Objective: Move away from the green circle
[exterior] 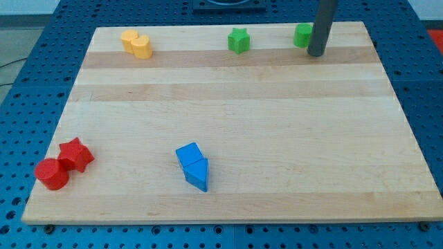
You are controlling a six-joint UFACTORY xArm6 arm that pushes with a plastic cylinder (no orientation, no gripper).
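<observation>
Camera view: my tip (316, 52) seemingly touches the green circle (302, 34) (partly hidden); my end effector shows.

A pale wooden board (228, 131) with lengthwise grain lies on a blue table (31, 76) dotted with rows of holes, evenly lit, without strong shadows.

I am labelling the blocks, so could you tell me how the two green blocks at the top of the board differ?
The green star stands clear and fully visible; the green circle is partly hidden behind my tip, which sits right beside it. The star has points; the circle looks rounded. Both are green and near the board's top edge.
</observation>
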